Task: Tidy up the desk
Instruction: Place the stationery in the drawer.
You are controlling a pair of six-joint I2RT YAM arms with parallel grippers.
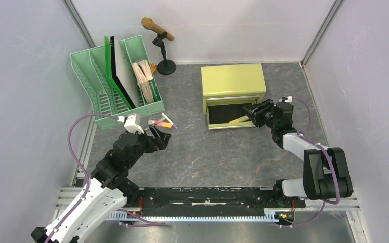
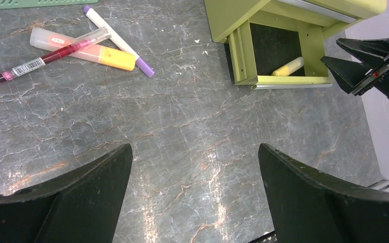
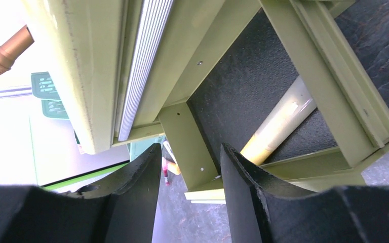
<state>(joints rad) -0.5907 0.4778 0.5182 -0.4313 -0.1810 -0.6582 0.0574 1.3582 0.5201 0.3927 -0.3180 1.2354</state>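
As the lower drawer (image 2: 288, 80) of the yellow-green cabinet (image 1: 233, 81) is pulled out, a pale yellow highlighter (image 3: 278, 124) can be seen lying slanted on its dark floor. The right claw (image 3: 191, 148) is held just in front of the opening, partly open, with nothing between the jaws. The drawer is judged to be the place meant for the pens.

The left claw (image 2: 195, 149) is held wide open and empty above the table (image 1: 207, 157), the grey veined surface that fills the space between the pale walls. Three pens are left loose on it, near the green file rack (image 1: 101, 86): a red pen (image 2: 45, 58), an orange-yellow marker (image 2: 86, 50) and a purple-capped marker (image 2: 119, 43), crossed over one another. The left claw is probably aimed at them.

Much bare table is found between these pens and the cabinet, so a carry across is not obstructed. Only the drawer's front rim must be cleared, and the right arm stands close to it.
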